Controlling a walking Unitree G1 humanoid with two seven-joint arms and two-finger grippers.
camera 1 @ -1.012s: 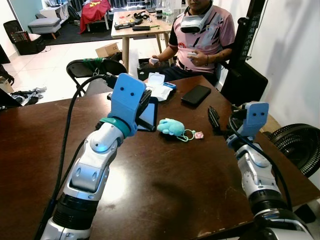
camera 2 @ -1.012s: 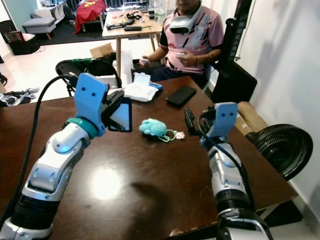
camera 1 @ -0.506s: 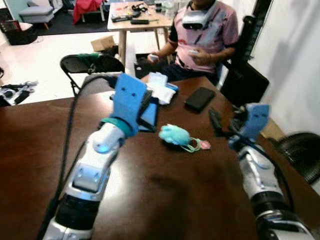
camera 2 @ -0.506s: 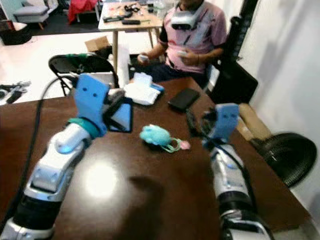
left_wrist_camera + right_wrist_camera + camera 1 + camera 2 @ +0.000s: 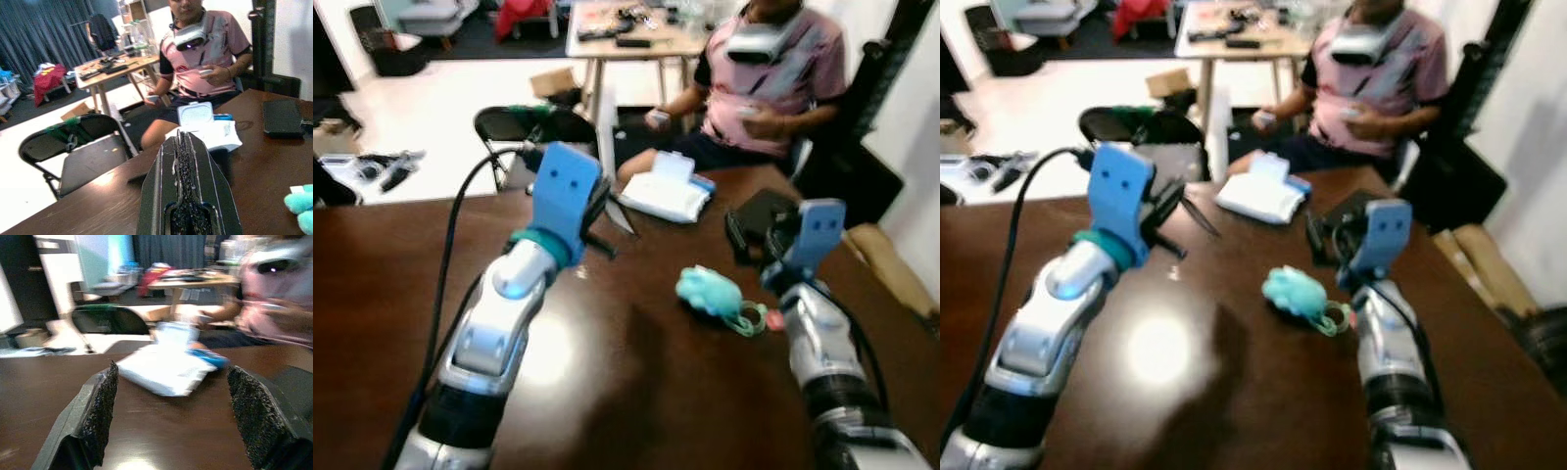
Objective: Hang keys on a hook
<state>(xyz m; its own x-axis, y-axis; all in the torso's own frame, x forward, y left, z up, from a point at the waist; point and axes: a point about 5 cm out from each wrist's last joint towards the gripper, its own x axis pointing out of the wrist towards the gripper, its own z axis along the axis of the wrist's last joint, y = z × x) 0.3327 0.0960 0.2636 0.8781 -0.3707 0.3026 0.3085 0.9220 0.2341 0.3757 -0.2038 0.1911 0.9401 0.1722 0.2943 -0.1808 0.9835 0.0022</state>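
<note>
While the head views are somewhat blurred, the dark brown glossy wooden table (image 5: 636,392) spreads across most of the scene, with pale floor tiles beyond its far edge. At 12 o'clock from the table's middle sits a person in a pink and black shirt (image 5: 769,73) with a white headset hanging at the neck, both hands holding small white controllers. At 11 o'clock, off the far edge, stands a black folding metal chair (image 5: 524,127).

The left arm of silver segments with a blue wrist housing (image 5: 504,313) reaches up from 7 o'clock toward the centre. Its left gripper (image 5: 184,147) has its black fingers pressed flat together, clenched on a thin, flat, dark-edged panel, and hovers above the tabletop. The right arm (image 5: 818,343) rises from 5 o'clock. Its right gripper (image 5: 171,416) has its fingers spread wide apart, released, with nothing between the pads (image 5: 100,411), above the wood at about 3 o'clock.

A white packet of wipes with a blue edge (image 5: 668,191) lies at 1 o'clock near the far edge. A black rectangular phone (image 5: 759,211) lies at 2 o'clock, just past the right gripper.

The teal plush keychain with its ring and small pink tag (image 5: 715,294) lies flat on the table at 3 o'clock, just beside the right arm's wrist, touched by neither gripper.
</note>
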